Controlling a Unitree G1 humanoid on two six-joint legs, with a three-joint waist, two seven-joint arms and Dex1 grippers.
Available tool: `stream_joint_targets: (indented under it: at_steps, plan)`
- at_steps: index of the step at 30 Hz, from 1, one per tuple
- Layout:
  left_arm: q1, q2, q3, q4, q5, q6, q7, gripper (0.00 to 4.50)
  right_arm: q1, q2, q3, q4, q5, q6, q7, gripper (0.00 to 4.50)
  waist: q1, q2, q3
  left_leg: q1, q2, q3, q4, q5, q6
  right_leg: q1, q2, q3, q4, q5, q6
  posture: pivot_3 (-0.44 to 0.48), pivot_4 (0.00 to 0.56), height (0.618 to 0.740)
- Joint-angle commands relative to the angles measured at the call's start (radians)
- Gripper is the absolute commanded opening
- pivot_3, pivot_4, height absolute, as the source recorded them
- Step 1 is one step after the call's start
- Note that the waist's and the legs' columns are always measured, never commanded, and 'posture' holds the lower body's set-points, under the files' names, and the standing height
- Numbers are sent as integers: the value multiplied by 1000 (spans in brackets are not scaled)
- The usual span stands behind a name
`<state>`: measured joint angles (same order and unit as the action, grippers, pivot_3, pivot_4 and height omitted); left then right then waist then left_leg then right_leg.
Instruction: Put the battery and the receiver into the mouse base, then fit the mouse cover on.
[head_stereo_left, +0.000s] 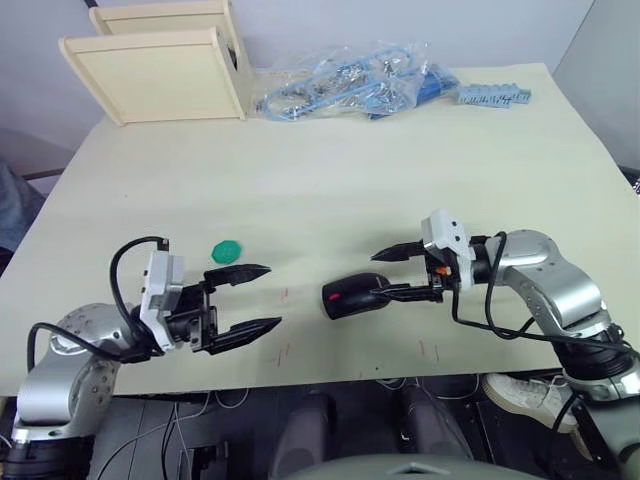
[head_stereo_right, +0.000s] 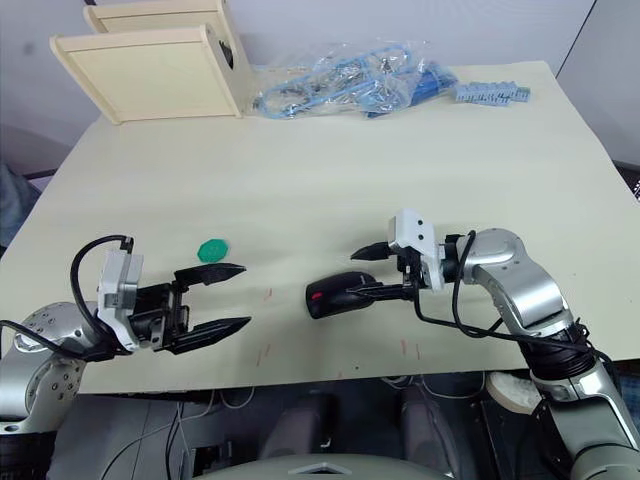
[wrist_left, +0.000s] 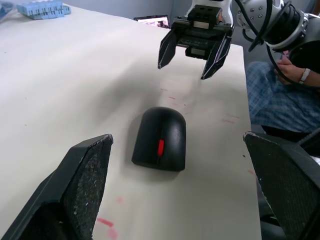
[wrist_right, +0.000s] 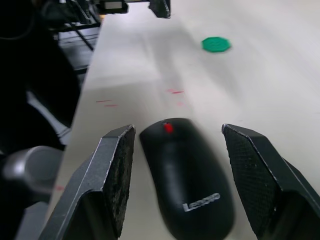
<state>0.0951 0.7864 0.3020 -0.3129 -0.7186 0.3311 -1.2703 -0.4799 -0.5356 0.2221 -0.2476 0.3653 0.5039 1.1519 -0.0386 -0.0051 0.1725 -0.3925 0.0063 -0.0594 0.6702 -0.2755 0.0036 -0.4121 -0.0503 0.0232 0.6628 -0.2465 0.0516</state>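
Near the front edge of the cream table (head_stereo_left: 330, 190), the left gripper (head_stereo_left: 262, 297) hovers with its two black fingers spread wide, holding nothing, its tips pointing across toward the mouse. Just beyond its upper finger lies a flat green disc (head_stereo_left: 227, 250), apart from the gripper.

At the table's middle front sits the mouse, assembled: the glossy black mouse cover (wrist_right: 192, 175) is on the mouse base (head_stereo_left: 350, 297), with only the red scroll wheel (wrist_left: 160, 146) showing through the top. White lettering shows at the cover's rear end in the right wrist view. The battery and receiver cannot be seen.

The right gripper (head_stereo_left: 390, 273) reaches in from the right, its fingers spread apart on either side of the mouse's rear end. Its lower finger lies close alongside the shell; whether it touches cannot be told. Faint red marks dot the table near the mouse.

Farther back, a heap of clear bags (head_stereo_left: 345, 88) with blue parts lies beside a blue block (head_stereo_left: 492, 95), and two pale wooden boxes (head_stereo_left: 160, 72) stand at the far left corner.
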Motion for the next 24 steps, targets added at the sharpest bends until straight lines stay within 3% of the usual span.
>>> stream_joint_targets:
  at_steps: [1, 9, 22, 24]
  plan:
    - [-15, 20, 3, -104, -47, 61, 52, 4500, -23, 14, -5, 1, 30, -17, 9, 2915, 1, 0, 0, 0, 0, 0, 0, 0, 0, 0, 0, 0, 0, 0, 0, 0, 150, 740]
    - [25, 36, 50, -263, -116, 165, 173, 4500, -80, 25, 62, 66, 6, -31, 65, 2915, 0, 0, 0, 0, 0, 0, 0, 0, 0, 0, 0, 1, 0, 0, 0, 0, 150, 740]
    - [69, 72, 86, -195, -59, 115, 107, 4500, -225, 153, 217, 317, -119, -81, 73, 2915, 2, 0, 0, 0, 0, 0, 0, 0, 0, 0, 1, 0, -1, 0, 0, 0, 150, 740]
    - [69, 72, 89, -189, -56, 112, 100, 4500, -235, 160, 225, 339, -131, -87, 82, 2371, 1, 0, 0, 0, 0, 0, 0, 0, 0, 0, 1, 1, 0, 0, 0, 0, 150, 740]
